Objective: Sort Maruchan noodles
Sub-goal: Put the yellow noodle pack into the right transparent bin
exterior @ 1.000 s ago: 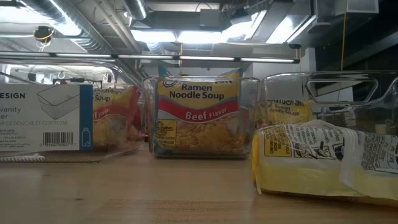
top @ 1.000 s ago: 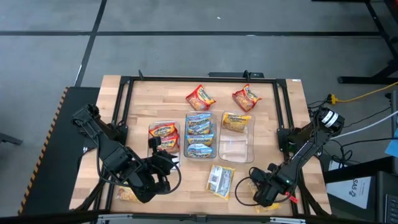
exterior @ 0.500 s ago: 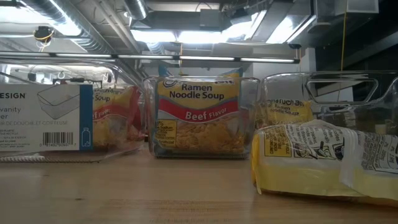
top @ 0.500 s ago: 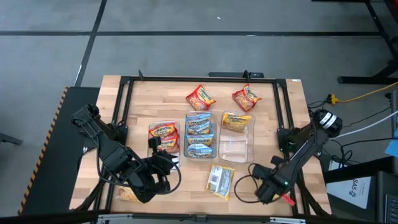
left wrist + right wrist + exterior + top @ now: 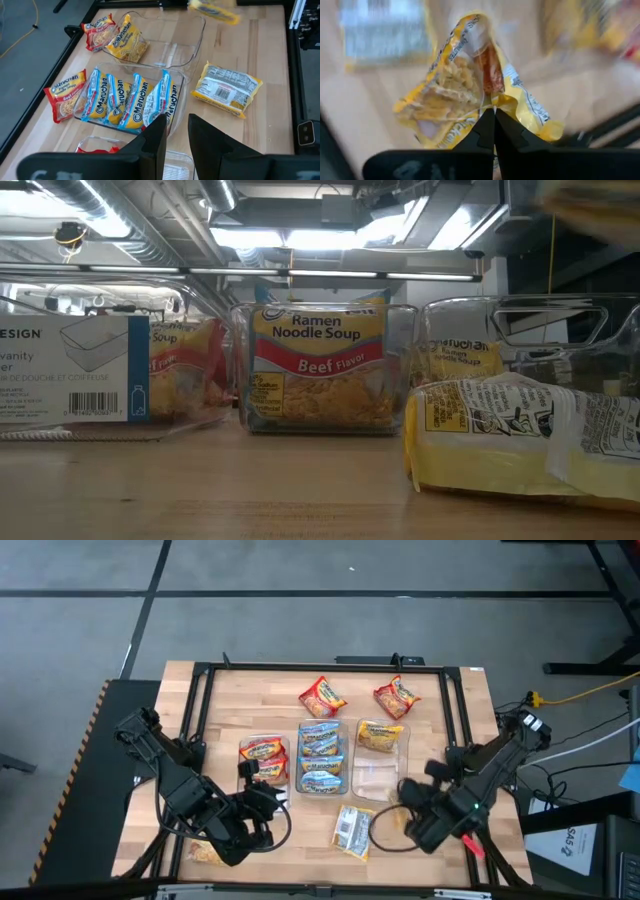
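Since a second earlier the right gripper [image 5: 408, 812] had swung up from the table's near right corner toward the bins, carrying a yellow packet [image 5: 470, 85] pinched by its edge between fully closed fingers; nothing else had shifted.

Going left to right: the left gripper [image 5: 250, 802] waited high beside the near end of the left bin [image 5: 264, 762], its fingers [image 5: 155, 145] a narrow gap apart and holding nothing. Another yellow packet [image 5: 203, 853] lay partly hidden under that arm. The left bin held two red packets [image 5: 263, 750], the middle bin [image 5: 321, 758] about four blue ones [image 5: 127, 95], and the right bin [image 5: 378, 762] a single yellow packet [image 5: 380, 734] at its far end. Two loose red packets [image 5: 323, 696] lay beyond the bins. A face-down yellow packet [image 5: 353, 831] rested just left of the right gripper.

The step in hand looked like delivery: the carried packet probably belonged in the right bin, so the next move called for travelling over its empty near half before letting go.
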{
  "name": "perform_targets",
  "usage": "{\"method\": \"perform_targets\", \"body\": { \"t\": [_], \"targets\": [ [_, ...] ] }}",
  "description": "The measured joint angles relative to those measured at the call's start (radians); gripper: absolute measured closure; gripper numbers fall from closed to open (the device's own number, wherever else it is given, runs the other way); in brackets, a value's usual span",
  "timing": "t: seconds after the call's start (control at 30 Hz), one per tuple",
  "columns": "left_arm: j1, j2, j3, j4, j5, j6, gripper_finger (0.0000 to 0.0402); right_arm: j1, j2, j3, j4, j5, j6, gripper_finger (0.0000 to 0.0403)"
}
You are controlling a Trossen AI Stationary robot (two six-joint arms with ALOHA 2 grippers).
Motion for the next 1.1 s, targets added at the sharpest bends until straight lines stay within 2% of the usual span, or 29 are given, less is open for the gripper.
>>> {"method": "perform_targets", "body": {
  "t": [0.17,0.23,0.53,0.63,0.83,0.97,1.1],
  "targets": [
    [0.003,0.000,0.000,-0.006,-0.004,0.000,0.0328,-0.110,-0.002,0.001,0.001,0.253,-0.163,0.0403],
    [0.007,0.000,0.000,-0.006,-0.003,0.000,0.0328,-0.168,-0.002,-0.009,-0.001,0.299,-0.228,0.0403],
    [0.008,0.000,0.000,-0.007,-0.004,0.000,0.0328,-0.428,-0.002,-0.109,0.008,0.280,-0.596,0.0403],
    [0.008,0.000,0.000,-0.007,-0.004,0.000,0.0328,-0.479,-0.003,-0.166,0.052,0.276,-0.776,0.0403],
    [0.008,0.000,0.000,-0.007,-0.004,0.000,0.0328,-0.552,-0.003,-0.285,0.261,0.204,-1.083,0.0403],
    [0.008,0.000,0.000,-0.007,-0.004,0.000,0.0328,-0.599,-0.003,-0.348,0.354,0.205,-1.221,0.0403],
    [0.008,0.000,0.000,-0.007,-0.004,0.000,0.0328,-0.647,-0.003,-0.383,0.390,0.204,-1.289,0.0403]
  ]
}}
